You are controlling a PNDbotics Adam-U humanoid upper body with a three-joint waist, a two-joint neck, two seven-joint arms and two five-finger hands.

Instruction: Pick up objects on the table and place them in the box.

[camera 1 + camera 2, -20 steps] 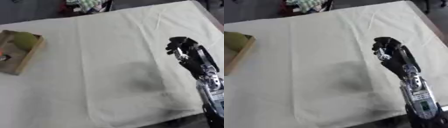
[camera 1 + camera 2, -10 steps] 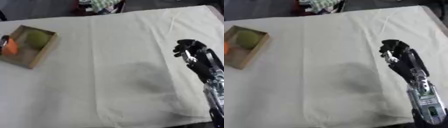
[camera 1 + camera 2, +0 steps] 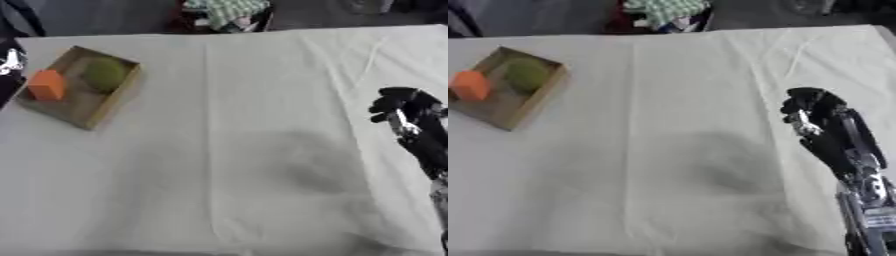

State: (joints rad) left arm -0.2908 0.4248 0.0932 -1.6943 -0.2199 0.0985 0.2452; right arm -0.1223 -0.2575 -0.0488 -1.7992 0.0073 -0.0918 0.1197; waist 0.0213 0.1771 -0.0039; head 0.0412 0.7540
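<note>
The box (image 3: 509, 95), a shallow brown tray with low walls, is set askew at the far left of the white tablecloth (image 3: 667, 150). Two things are seen inside it: an orange block (image 3: 469, 85) against the box's left side and a round green object (image 3: 527, 74), perhaps a fruit, just beside the block toward the box's far right wall. Both lie within the walls.

No loose object can be made out on the cloth right of the box or nearer than it; only creases and a soft shadow are seen there. Beyond the table's far edge, well apart from the box, a green-and-white checked cloth (image 3: 662, 10) is seen on something dark; whether it belongs to the task cannot be told.

The right hand (image 3: 820, 112) is held above the cloth well to the right of the box, near the table's right edge, with its forearm running down toward the lower right corner. Its fingers are curled inward and nothing is seen held within them. At the left edge of the left eye view, just left of the box, a dark and pale shape is partly seen; it is the left hand, but the state of its fingers cannot be told.

By the look of things, the placing is done or nearly done, and the step in hand is judged to be the left hand drawing up and away after letting go of the orange block in the box. If anything is left to be picked, it must first be found outside the present view.
</note>
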